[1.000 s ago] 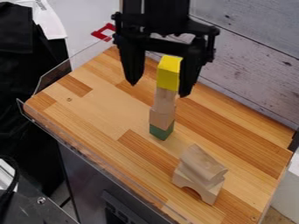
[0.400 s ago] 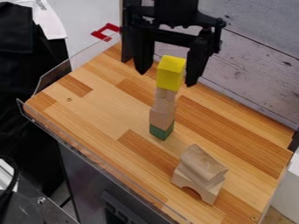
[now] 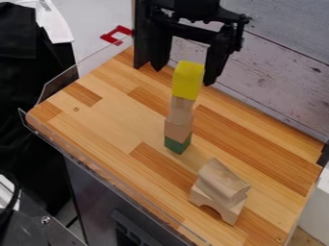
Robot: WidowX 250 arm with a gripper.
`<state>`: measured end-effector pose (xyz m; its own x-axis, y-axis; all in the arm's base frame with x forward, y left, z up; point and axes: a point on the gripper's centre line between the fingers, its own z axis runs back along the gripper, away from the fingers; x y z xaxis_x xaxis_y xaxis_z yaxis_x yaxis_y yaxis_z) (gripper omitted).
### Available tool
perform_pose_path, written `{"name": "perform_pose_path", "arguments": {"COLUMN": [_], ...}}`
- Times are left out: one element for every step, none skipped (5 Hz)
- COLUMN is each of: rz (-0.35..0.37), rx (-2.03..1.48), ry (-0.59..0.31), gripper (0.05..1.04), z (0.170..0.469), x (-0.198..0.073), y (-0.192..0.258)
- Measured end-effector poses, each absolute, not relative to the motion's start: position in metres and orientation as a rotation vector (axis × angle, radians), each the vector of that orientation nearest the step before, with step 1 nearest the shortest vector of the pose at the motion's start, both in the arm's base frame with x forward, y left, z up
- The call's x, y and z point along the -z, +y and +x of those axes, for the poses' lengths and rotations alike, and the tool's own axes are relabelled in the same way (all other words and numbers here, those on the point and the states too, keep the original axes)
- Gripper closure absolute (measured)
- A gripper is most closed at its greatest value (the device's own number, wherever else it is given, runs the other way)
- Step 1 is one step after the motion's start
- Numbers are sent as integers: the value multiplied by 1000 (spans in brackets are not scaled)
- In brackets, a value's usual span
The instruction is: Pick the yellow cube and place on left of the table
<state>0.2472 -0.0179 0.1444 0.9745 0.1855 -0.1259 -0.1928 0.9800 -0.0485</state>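
Right up front, low in the view, a pale wooden arch block [image 3: 220, 206] stands on the tabletop [image 3: 109, 129], and there's a second plain wooden block [image 3: 221, 180] riding on top of it, its upper side slanting. A clear guard [image 3: 109, 177] runs along the tabletop's near edge.

Move back a little, and here's the tower, upright and slim! At its foot sits a green block [image 3: 177, 145]; on that, a tan wooden block [image 3: 178, 130]; then a narrower wooden block [image 3: 181, 109]; and crowning the lot, the yellow cube [image 3: 187, 80], brightest thing out there, up at the very top of the stack, near the middle of the view.

And beyond it, up at the top, hangs the black pincer [image 3: 184, 76], released, its two fingers spread wide, the cube showing between them in this view but not in their grasp. Off to the upper left there's a red piece [image 3: 116, 34] past the tabletop's corner, and at the back, a wall of whitish-grey planks [image 3: 276, 72].
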Motion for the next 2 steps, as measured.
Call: {"name": "perform_pose_path", "arguments": {"rz": [-48,-52], "rx": [-189,-208], "ry": [141,164], "gripper": [85,85], "z": [250,253], "x": [-141,-133], "y": [-15,-10]}}
